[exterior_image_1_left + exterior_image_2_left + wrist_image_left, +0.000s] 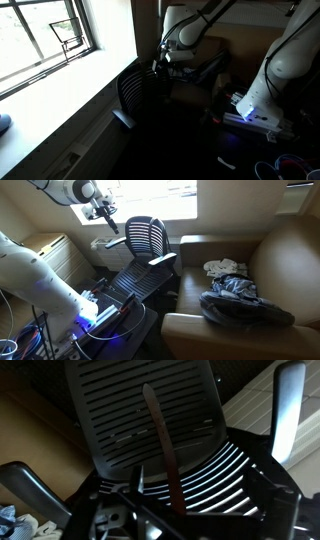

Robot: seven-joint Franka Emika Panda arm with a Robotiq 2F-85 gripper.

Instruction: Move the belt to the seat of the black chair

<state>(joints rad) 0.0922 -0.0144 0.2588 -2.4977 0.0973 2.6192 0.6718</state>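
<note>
Window (40, 38) light fills a dim room. A brown belt (165, 455) lies in a straight strip on the black chair (148, 238), across its ribbed back and slatted seat. Up near the chair's back hangs the gripper (106, 220), its 2 jaws wide apart, holding nothing. Beside the chair sits a brown couch (285, 250) with clothes (235, 295) on it.

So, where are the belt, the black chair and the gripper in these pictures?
belt (163, 450): wrist view, middle of the brown strap.
black chair (147, 235): an exterior view, on its ribbed back.
gripper (111, 224): an exterior view, midway between its fingertips.
</note>
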